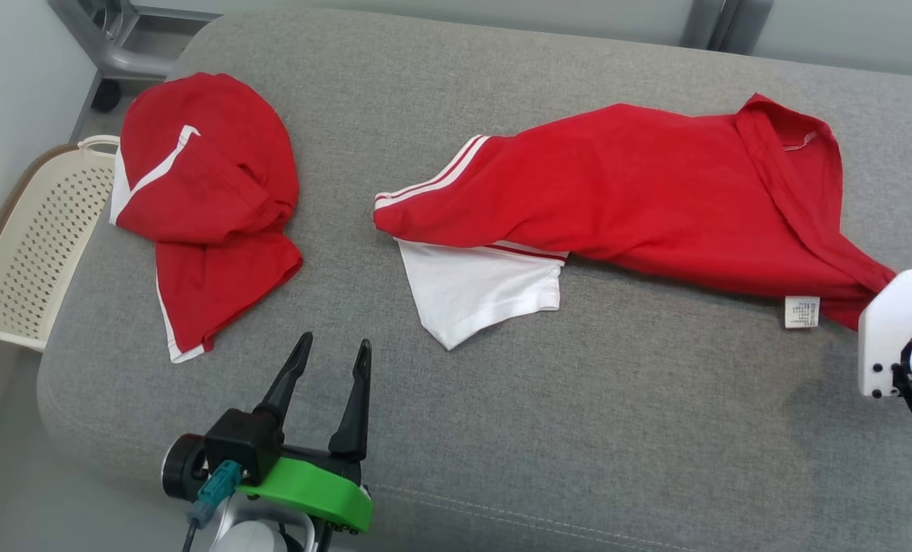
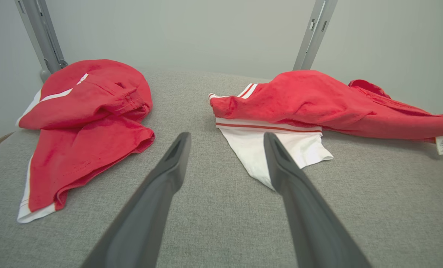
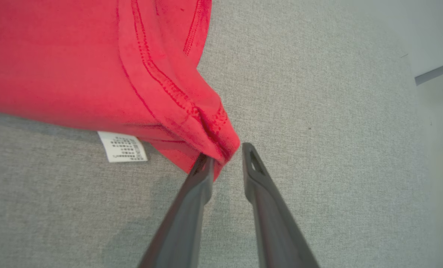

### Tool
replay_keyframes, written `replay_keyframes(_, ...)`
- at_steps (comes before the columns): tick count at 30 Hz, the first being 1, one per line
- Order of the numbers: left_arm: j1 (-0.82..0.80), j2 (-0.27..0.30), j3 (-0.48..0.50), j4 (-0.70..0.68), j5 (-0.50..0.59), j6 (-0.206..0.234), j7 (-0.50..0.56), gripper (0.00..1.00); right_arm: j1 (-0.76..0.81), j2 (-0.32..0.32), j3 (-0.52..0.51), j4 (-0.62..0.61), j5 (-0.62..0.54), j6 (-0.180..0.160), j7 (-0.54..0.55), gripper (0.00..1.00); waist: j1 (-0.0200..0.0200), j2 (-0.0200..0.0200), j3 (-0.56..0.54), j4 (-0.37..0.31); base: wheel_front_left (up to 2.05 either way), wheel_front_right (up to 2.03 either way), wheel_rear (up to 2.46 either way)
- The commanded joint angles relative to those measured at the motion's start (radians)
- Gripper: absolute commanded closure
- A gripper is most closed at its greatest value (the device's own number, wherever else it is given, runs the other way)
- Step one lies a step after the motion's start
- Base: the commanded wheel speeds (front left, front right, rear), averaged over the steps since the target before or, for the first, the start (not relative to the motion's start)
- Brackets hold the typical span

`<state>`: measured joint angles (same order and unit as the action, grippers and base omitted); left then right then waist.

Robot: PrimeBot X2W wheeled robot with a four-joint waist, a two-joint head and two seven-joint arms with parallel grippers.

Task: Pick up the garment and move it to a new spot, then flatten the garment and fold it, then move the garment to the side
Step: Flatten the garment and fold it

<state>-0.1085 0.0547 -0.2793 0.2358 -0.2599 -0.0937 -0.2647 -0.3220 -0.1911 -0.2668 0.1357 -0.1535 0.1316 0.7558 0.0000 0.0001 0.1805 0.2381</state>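
The garment (image 1: 640,192), red with white stripes and a white sleeve, lies stretched across the middle and right of the grey cushion (image 1: 578,429). Its right corner (image 3: 206,126) reaches between the tips of my right gripper (image 3: 225,152). The jaws stand slightly apart: the cloth touches the left finger, and the right finger is off it. My right arm's pale wrist (image 1: 897,330) is at the cushion's right edge. Near the front edge, my left gripper (image 1: 334,343) is open and holds nothing; it points at the garment's white sleeve (image 2: 281,149), short of it.
A second red garment (image 1: 202,199) with white trim lies bunched at the cushion's left. A cream perforated basket (image 1: 34,245) stands off the left edge. A white care label (image 1: 801,312) hangs by the held-out corner. Grey metal frame legs (image 2: 314,33) rise behind.
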Motion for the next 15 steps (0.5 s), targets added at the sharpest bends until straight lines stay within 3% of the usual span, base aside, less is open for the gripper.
replay_keyframes(1,-0.008,0.007,0.000,0.001,0.007,-0.004,0.000,0.00,-0.006,0.009,-0.017,0.013,-0.022,-0.002,-0.014,0.00,0.0000,-0.0001,0.010,0.009,0.00,0.00,0.00)
replay_keyframes(7,-0.015,0.012,0.002,0.004,0.011,-0.002,0.000,0.00,-0.038,0.055,-0.129,0.071,-0.104,-0.002,-0.110,0.00,0.0000,-0.0001,0.018,0.021,0.00,0.00,0.00)
replay_keyframes(15,-0.011,0.012,0.004,0.001,0.011,0.006,0.000,0.00,-0.073,0.093,-0.176,0.123,-0.162,-0.002,-0.240,0.00,0.0000,-0.0001,0.020,0.011,0.00,0.00,0.00)
